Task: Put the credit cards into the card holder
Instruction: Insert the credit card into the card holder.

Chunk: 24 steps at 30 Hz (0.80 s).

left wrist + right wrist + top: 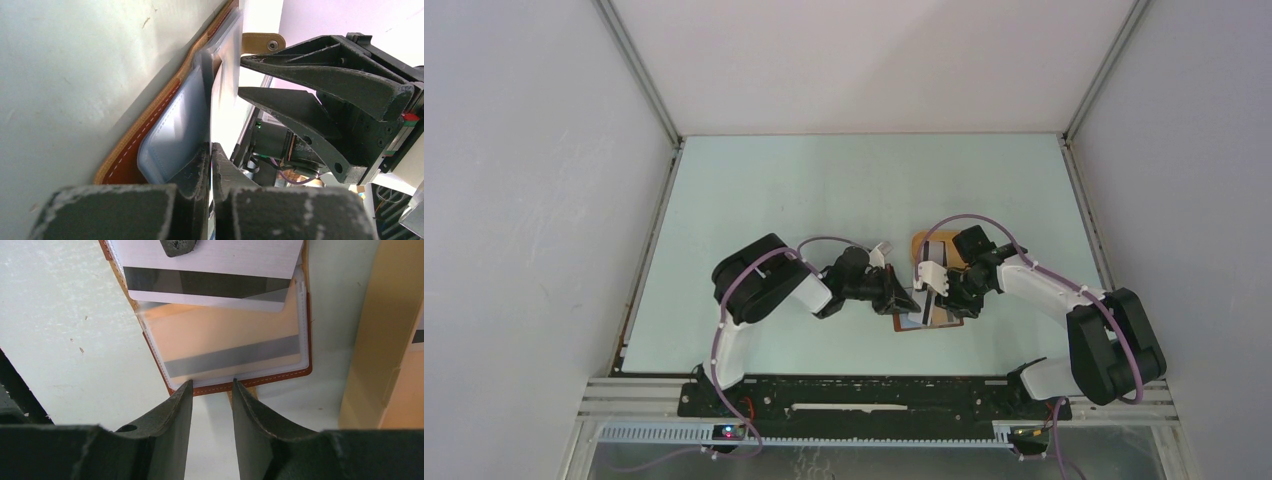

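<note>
left gripper clamped on credit card edge; prob thin, stiff, slick & light, so pinch firm by edge. right gripper jaws apart by card holder, nothing held

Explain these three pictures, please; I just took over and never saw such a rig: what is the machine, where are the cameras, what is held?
The machine is two small robot arms bolted side by side at the near edge of a pale table. The wide picture looks down from above and behind them; the other two come from a camera on each wrist, showing its own dark fingers at the bottom. On the table lie an open brown wallet and, just beyond it, a yellow tray. The left end effector is shut on a white card with a dark stripe, at the mouth of the wallet's clear pocket. The right end effector is open at the wallet's edge, apparently holding nothing.
</note>
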Each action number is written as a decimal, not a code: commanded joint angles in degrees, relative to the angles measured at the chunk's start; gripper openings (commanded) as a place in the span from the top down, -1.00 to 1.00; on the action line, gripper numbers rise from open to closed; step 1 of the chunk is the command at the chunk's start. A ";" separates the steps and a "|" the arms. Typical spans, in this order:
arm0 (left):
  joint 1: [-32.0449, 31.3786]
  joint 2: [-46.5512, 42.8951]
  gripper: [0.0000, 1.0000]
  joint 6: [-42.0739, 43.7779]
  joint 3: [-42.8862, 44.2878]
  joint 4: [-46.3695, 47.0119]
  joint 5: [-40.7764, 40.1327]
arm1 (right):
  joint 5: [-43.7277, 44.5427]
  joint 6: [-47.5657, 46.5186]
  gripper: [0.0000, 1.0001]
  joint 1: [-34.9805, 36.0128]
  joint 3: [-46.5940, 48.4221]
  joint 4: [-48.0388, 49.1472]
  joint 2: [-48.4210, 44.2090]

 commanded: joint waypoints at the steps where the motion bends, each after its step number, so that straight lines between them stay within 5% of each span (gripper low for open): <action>1: -0.40 1.07 0.90 -0.81 0.90 0.79 -3.54 | -1.05 1.05 0.13 1.05 0.78 0.20 0.94; 24: -4.07 2.34 0.89 -3.57 -2.43 9.89 -11.50 | -1.23 1.73 0.13 1.39 0.97 0.11 1.16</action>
